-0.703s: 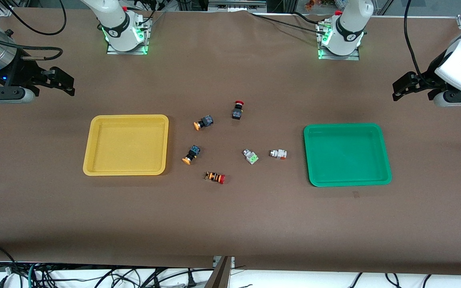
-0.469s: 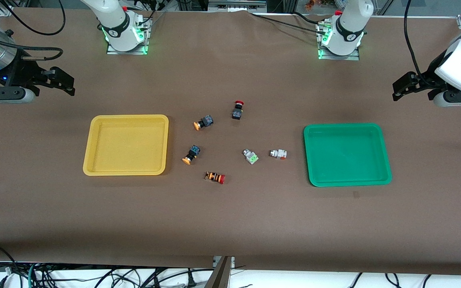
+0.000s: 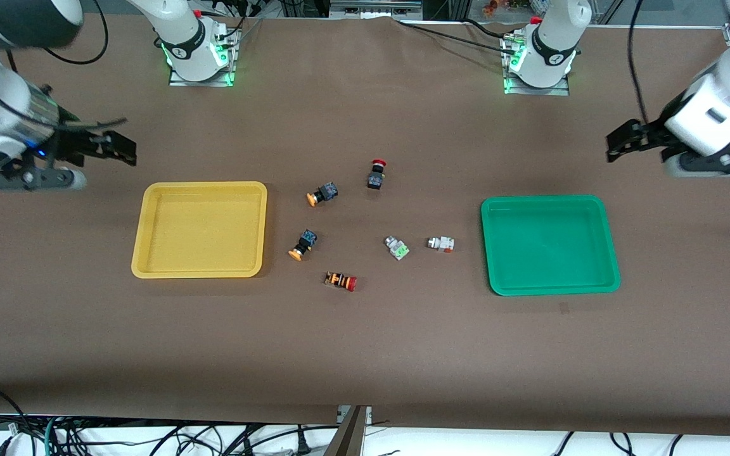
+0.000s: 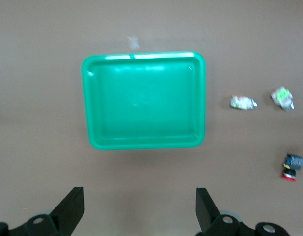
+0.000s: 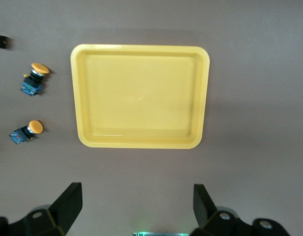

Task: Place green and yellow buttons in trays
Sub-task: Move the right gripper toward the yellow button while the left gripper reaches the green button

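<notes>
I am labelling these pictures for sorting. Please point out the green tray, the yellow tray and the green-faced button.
green tray (image 3: 612, 247), front view, on its rim toward the left arm's end.
yellow tray (image 3: 139, 240), front view, on its rim toward the right arm's end.
green-faced button (image 3: 400, 251), front view, on its green face.

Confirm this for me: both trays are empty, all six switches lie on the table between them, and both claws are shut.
Not quite. The left claw and right claw are open, as each wrist view shows. The yellow tray and green tray are indeed empty.
</notes>
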`<state>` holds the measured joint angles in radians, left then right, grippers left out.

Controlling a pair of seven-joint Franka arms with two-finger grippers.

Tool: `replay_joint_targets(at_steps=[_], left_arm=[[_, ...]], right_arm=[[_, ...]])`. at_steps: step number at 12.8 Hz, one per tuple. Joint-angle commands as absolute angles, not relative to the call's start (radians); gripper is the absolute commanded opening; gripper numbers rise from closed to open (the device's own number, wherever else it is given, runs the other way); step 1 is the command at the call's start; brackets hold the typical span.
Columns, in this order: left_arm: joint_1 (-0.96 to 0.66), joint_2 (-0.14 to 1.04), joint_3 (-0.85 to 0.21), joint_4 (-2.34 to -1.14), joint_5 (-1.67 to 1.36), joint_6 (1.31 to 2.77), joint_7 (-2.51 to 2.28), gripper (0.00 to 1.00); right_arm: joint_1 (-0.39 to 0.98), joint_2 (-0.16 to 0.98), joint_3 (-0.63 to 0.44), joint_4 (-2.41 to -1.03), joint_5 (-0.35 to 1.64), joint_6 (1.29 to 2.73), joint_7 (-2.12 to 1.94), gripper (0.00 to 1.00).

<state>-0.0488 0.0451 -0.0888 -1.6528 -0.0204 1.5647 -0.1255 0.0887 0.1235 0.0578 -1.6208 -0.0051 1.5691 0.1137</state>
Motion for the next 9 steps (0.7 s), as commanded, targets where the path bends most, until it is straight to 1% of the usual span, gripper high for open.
replay_joint_targets(at_steps=[1, 2, 3, 4, 5, 6, 9], left_arm=[[-0.067, 0.219, -0.165, -1.62, -0.034, 1.562, -0.101, 1.0], [-0.069, 0.28, -0.207, -1.611, -0.035, 1.575, -0.053, 1.0], [-0.069, 0.346, -0.25, -1.556, -0.028, 1.615, 0.044, 1.0], [-0.071, 0.391, -0.28, -1.519, -0.026, 1.632, 0.155, 1.0], [-0.071, 0.426, -0.307, -1.506, -0.031, 1.65, 0.267, 1.0], [-0.078, 0.448, -0.349, -1.509, -0.023, 1.702, 0.367, 1.0], [-0.175, 0.564, -0.364, -1.52, 0.012, 1.886, 0.627, 1.0]], right_arm=[[0.119, 0.185, 0.075, -1.659, -0.002, 1.648, 0.188, 1.0], [0.129, 0.198, 0.087, -1.711, -0.002, 1.726, 0.312, 1.0], [0.13, 0.21, 0.127, -1.762, 0.023, 1.797, 0.444, 1.0], [0.132, 0.236, 0.171, -1.807, 0.04, 1.881, 0.598, 1.0], [0.141, 0.274, 0.213, -1.834, 0.04, 1.961, 0.752, 1.0], [0.162, 0.322, 0.251, -1.853, 0.04, 2.033, 0.911, 1.0], [0.268, 0.461, 0.279, -1.855, 0.038, 2.202, 1.234, 1.0]])
